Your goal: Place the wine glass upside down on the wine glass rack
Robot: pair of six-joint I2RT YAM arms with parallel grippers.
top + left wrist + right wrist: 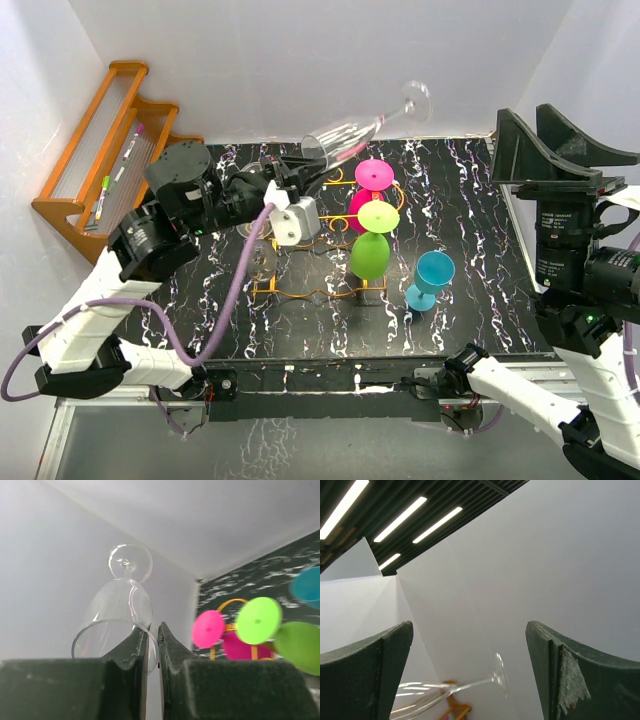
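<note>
**Carrying stage of the hanging task, shown from overhead and from both wrists.** The left gripper (pixel 303 168) is clenched on the rim of the clear wine glass (pixel 340 135), and the left wrist view shows the glass wall pinched between its fingers (pixel 135 652). The glass hangs in the air at upper centre of the overhead frame. It is tilted almost level, with the bowl toward the gripper and the foot toward the back wall. It lies above the wine glass rack (pixel 300 293) in the frame and does not touch it. The right gripper (pixel 545 135), at the right edge, stands released and holds nothing. Pick-up and lift appear done. What seems left is to turn the glass foot-up, seat it in a free slot and let go. Count:
- one rack
- one clear glass in hand
- two glasses hung upside down on the rack, a pink glass (pixel 366 200) and a green glass (pixel 368 255)
- one blue glass (pixel 432 272) standing on the table (pixel 470 220) just right of the rack
- one faint clear disc at the rack's left side, possibly another glass but too faint to tell
- one wooden shelf (pixel 75 215), upper left, bearing two markers (pixel 130 145)
</note>
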